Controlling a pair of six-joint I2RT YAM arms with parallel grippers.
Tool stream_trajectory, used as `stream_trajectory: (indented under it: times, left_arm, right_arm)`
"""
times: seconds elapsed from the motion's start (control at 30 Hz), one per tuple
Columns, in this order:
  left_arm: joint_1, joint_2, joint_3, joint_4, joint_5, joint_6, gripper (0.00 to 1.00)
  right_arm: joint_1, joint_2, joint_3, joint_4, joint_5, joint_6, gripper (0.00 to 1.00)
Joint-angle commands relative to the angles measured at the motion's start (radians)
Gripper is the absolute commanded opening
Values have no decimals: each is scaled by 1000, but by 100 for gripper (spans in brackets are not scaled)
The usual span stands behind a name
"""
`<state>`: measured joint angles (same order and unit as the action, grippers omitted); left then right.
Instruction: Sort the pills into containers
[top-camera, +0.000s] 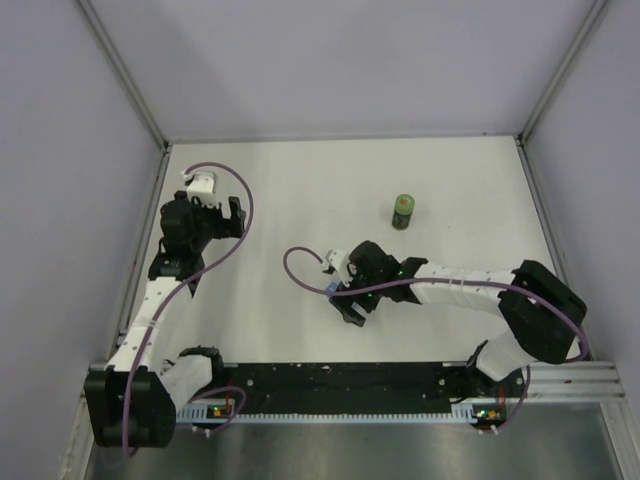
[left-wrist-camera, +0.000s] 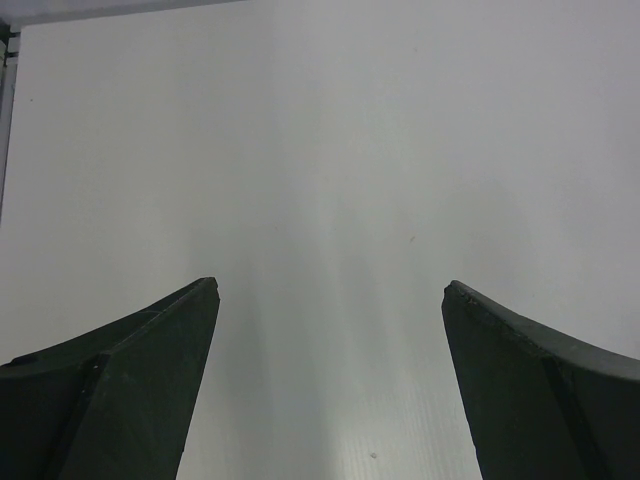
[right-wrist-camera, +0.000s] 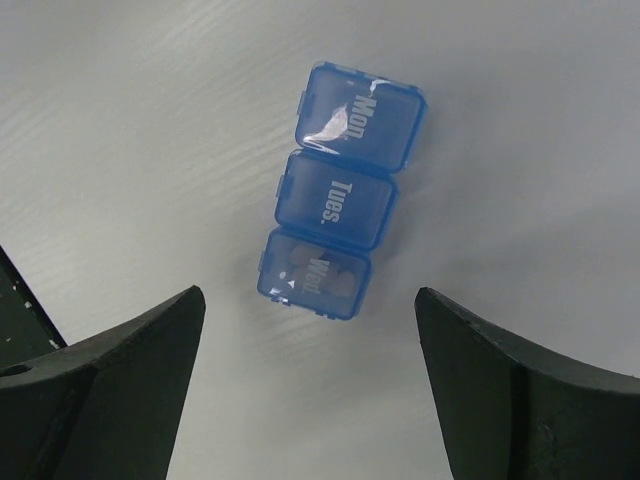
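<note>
So the small translucent blue plastic pill box (right-wrist-camera: 340, 190), a row of three shut squares marked Mon, Tues, Wed, lies flat on the white table (right-wrist-camera: 120, 130) just ahead of the right gripper (right-wrist-camera: 308, 295), its jaws spread wide, while the left gripper (left-wrist-camera: 330, 284) hangs equally wide apart.

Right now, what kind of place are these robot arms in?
Probably a lab test booth: plain grey walls stand around a white table, a metal rail edges it, and a blue pill box and a green-capped bottle sit out.
</note>
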<state>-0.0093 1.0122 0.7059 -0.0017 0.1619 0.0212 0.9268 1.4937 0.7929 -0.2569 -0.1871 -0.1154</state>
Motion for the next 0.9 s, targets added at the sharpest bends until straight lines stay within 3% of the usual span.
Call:
stream_trajectory:
  times: [0.0, 0.63, 0.87]
  left_arm:
    - [3, -27, 12, 49, -13, 5, 99]
    - [2, -35, 1, 62, -16, 10, 99]
    - [3, -43, -2, 62, 1, 10, 99]
  right_arm:
    - [6, 33, 65, 44, 9, 48, 85]
    - [32, 114, 83, 56, 89, 53, 67]
    - [32, 115, 94, 54, 133, 39, 56]
